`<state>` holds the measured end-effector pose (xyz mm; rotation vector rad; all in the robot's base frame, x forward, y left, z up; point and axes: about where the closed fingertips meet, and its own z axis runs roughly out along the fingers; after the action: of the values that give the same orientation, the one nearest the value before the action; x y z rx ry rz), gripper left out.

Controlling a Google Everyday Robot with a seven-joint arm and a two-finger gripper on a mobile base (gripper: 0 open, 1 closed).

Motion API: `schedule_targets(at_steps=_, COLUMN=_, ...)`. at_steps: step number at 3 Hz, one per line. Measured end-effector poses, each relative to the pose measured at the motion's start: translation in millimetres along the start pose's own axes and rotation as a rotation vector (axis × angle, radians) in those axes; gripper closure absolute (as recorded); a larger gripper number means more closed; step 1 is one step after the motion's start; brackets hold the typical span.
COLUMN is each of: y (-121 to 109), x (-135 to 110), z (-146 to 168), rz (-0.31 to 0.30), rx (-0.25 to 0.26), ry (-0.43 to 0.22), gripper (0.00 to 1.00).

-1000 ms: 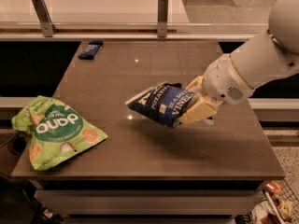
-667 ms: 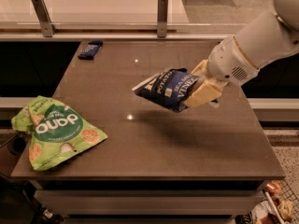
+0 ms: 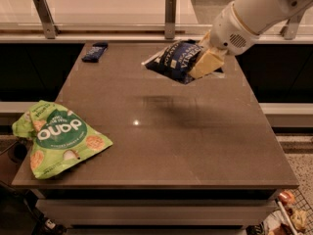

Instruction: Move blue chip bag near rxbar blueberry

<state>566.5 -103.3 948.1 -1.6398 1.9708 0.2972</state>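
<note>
- The two-finger gripper (image 3: 203, 65) on the white robot arm (image 3: 254, 11) hangs over the 1 o'clock part of the dark brown rectangular table (image 3: 195, 151), above its far right edge.
- Its cream-coloured fingers (image 3: 210, 62) are pinched together on the right end of the glossy, dark navy blue chip bag (image 3: 175, 60) with white lettering, with only the bag's thickness between them.
- The blue chip bag is clear of the tabletop; its soft shadow (image 3: 164, 103) lies on the surface toward 6 o'clock from it.
- The bag's long axis runs roughly from 3 o'clock to 9 o'clock: the gripped end is at 3, the free end points to 9 and sits slightly lower. Its lettered face is turned up towards the camera.
- The small, flat, dark blue wrapped rxbar blueberry (image 3: 95, 52) lies at the table's 11 o'clock corner, well apart from the bag, at 9 o'clock from its free end.
- A larger lime-green snack bag (image 3: 58, 138) with white lettering lies at 8 o'clock, overhanging the left edge.
</note>
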Motion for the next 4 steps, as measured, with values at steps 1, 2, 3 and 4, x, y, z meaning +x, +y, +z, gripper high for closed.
schedule_targets(at_steps=1, y=-28.7, x=-20.3, z=11.1, rz=-0.005, rx=0.092, ry=0.025, gripper=1.00)
schedule_targets(at_steps=2, y=-54.2, x=-40.3, z=27.7, rz=-0.007, rx=0.198, ry=0.024, gripper=1.00)
schedule_targets(at_steps=3, y=-54.2, x=-40.3, z=27.8, rz=-0.007, rx=0.197, ry=0.024, gripper=1.00)
schedule_targets(at_steps=4, y=-61.8, x=-46.2, z=38.4, rz=-0.028, rx=0.224, ry=0.090, gripper=1.00)
